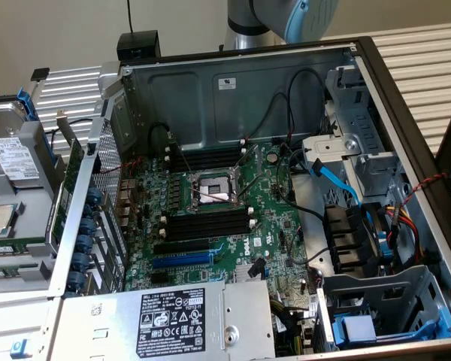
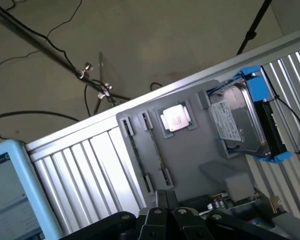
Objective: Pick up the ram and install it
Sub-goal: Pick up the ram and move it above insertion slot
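Observation:
The ram [image 2: 138,160] is a thin dark stick standing on edge in a holder groove of the grey parts tray [image 2: 190,160]. My gripper [image 2: 166,201] hangs above the tray's near end. Its black fingers are shut together with nothing between them, and they stay clear of the ram. In the exterior view the arm [image 1: 286,19] shows behind the open computer case [image 1: 406,113]. Black memory slots [image 1: 210,223] lie beside the processor socket [image 1: 210,192] on the green motherboard, and a second bank [image 1: 207,158] lies on the socket's far side.
The tray also carries a silver processor chip [image 2: 176,119] and a hard drive in a blue caddy [image 2: 242,117]. Inside the case are a blue expansion slot [image 1: 180,260], loose black cables [image 1: 286,113], a blue cable [image 1: 338,180] and the power supply [image 1: 173,320].

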`<state>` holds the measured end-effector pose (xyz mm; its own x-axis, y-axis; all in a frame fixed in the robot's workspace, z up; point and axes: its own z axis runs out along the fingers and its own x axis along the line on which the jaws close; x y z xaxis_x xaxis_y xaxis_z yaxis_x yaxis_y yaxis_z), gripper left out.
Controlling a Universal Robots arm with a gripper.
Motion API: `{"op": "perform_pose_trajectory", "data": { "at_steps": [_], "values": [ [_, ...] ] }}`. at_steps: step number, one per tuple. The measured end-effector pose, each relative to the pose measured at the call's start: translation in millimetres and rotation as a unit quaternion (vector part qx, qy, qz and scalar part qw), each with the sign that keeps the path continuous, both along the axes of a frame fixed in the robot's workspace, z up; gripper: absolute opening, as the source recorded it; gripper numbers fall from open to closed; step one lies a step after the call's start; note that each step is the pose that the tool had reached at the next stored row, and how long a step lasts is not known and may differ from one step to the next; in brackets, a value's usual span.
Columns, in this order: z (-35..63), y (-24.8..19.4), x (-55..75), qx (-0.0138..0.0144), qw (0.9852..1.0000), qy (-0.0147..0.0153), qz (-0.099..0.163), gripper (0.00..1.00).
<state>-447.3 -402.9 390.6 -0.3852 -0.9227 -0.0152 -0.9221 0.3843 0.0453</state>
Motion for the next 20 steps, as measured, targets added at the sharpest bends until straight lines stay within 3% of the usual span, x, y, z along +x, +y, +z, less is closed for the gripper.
{"op": "perform_pose_trajectory", "data": {
  "at_steps": [4,8,11,16,18,20],
  "values": [
    [-0.2,0.0,0.0,-0.0010,0.9993,0.0000,0.037,0.11],
    [-0.4,0.0,0.0,-0.0020,0.9974,0.0001,0.073,0.11],
    [-0.5,0.0,0.0,-0.0049,0.9951,0.0000,0.099,0.11],
    [-0.7,0.0,0.0,-0.0084,0.9897,-0.0015,0.143,0.11],
    [-0.6,0.0,-0.1,-0.0097,0.9884,-0.0034,0.152,0.11],
    [-0.9,0.0,-0.1,-0.0107,0.9881,-0.0088,0.153,0.11]
  ]
}}
